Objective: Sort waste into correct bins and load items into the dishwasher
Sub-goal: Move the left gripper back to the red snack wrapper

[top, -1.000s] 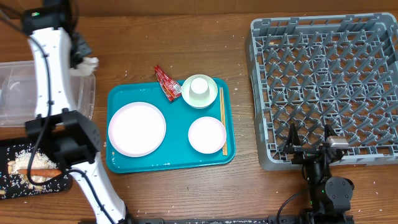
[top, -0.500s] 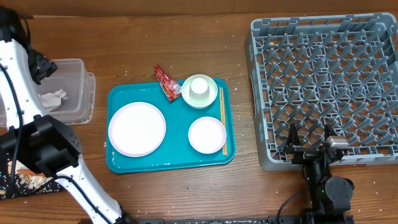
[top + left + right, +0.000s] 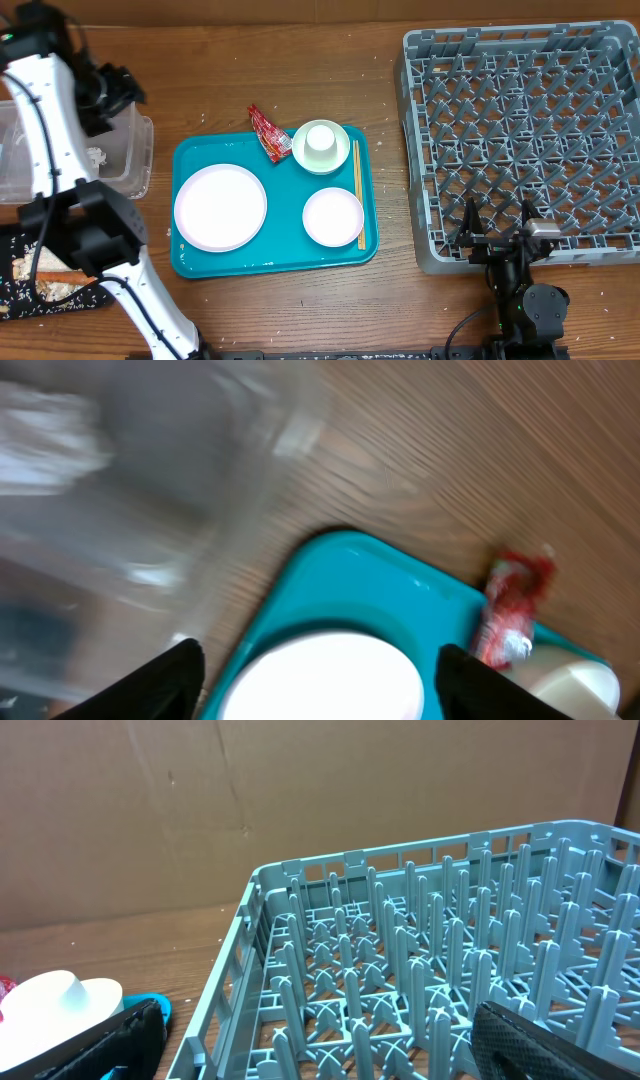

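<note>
Checking my left claw (image 3: pixel 320 678): fingers spread wide, nothing between them, hovering between the clear tub (image 3: pixel 137 150) and the teal tray (image 3: pixel 270 262). The wrist view is blurred. The crumpled tissue (image 3: pixel 97 156) lies inside the tub. The red snack wrapper (image 3: pixel 268 134) lies across the tray's far rim, one end against the bowl (image 3: pixel 300 152). I judge the wrapper the next pick. Recommended: approach from the bare-wood side, pinch across its narrow width at the end away from the bowl, and lift straight up without nudging the dishes. My right claw (image 3: pixel 315 1040) sits wide open, empty, at the dish rack (image 3: pixel 520 130).
</note>
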Robot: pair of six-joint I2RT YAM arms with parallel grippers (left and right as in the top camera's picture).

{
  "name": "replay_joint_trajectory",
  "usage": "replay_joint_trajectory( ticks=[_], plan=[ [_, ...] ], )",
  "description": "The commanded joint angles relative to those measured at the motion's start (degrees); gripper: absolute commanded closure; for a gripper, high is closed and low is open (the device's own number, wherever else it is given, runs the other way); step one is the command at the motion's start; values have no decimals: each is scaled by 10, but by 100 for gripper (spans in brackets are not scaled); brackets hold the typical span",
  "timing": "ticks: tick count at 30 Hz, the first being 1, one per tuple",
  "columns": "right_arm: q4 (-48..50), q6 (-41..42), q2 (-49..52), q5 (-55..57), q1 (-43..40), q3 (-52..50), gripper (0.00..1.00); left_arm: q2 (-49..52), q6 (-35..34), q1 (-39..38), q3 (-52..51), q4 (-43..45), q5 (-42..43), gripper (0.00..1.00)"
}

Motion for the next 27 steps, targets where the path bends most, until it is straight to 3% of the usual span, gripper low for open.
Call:
replay_joint_trajectory(
  ticks=[1, 12, 19, 27],
  plan=[
    [2, -2, -6, 0, -1, -6, 0, -10, 15, -60, 10, -8, 39, 34],
    [2, -2, -6, 0, -1, -6, 0, 7, -46, -197, -17, 32, 2, 36],
    [2, -2, -6, 0, -1, -6, 0, 53, -111, -245, -31, 71, 2, 36],
    [2, -2, -6, 0, -1, -6, 0, 113, -127, -270, -33, 105, 2, 38]
  ],
)
